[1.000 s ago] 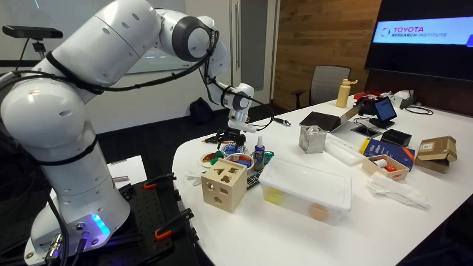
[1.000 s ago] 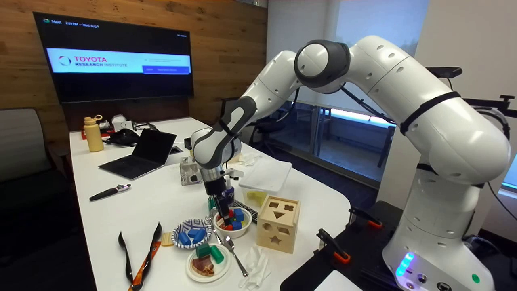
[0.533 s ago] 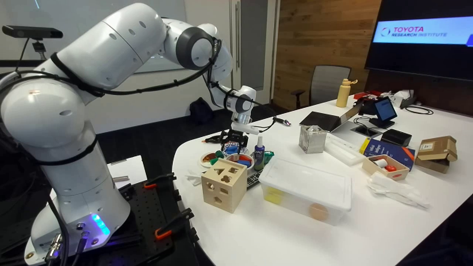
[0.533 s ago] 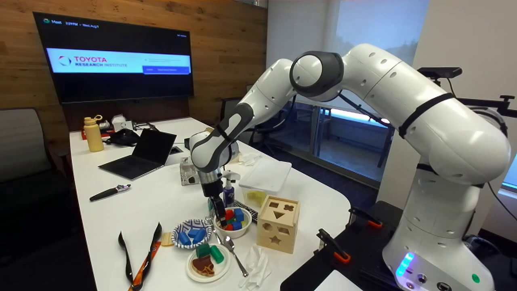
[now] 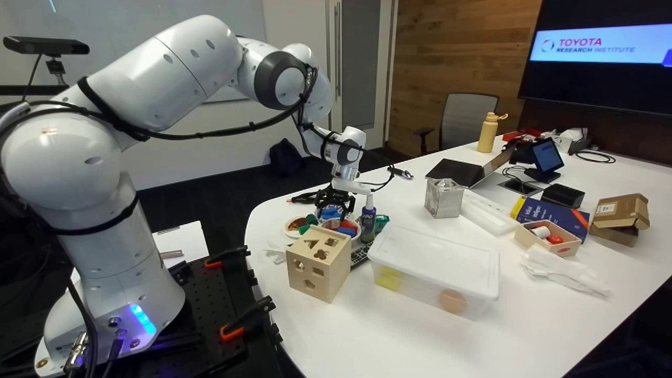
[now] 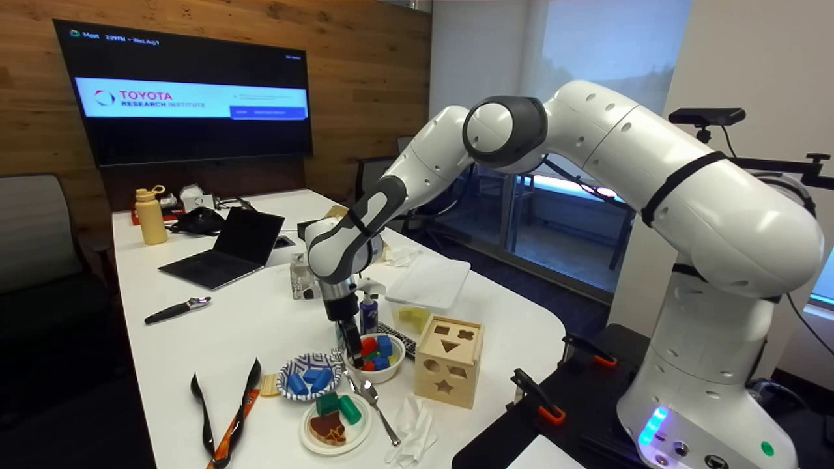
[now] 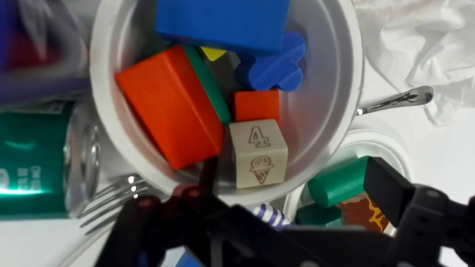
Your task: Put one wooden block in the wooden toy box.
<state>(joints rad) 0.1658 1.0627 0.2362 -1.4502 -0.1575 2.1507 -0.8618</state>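
Note:
The wooden toy box [image 5: 336, 270] stands on the table with its shape holes in top and sides; it also shows in an exterior view [image 6: 444, 371]. A plain pale wooden block [image 7: 261, 155] with a printed numeral and ice-cream cone lies in the white bowl [image 7: 355, 74]. Red, blue, green and yellow blocks share the bowl, including a large red block [image 7: 172, 111] and a blue block [image 7: 222, 22]. My gripper [image 7: 293, 172] is open with nothing between its fingers. One finger is low beside the pale block and red block; the other is outside the bowl, above a green cylinder [image 7: 339, 181].
A plate [image 6: 313, 446] with green blocks and a patterned bowl [image 6: 283, 384] with blue blocks stand beside the white bowl. A spray bottle [image 5: 368, 220], green can [image 7: 33, 159], fork [image 7: 115, 200] and spoon [image 6: 384, 417] are close. A lidded plastic tub [image 5: 436, 262] stands by the toy box.
The arm has come down and my gripper has shifted sideways, toward the right in an exterior view, at the white bowl's edge. The gripper stays open. The toy box has not moved.

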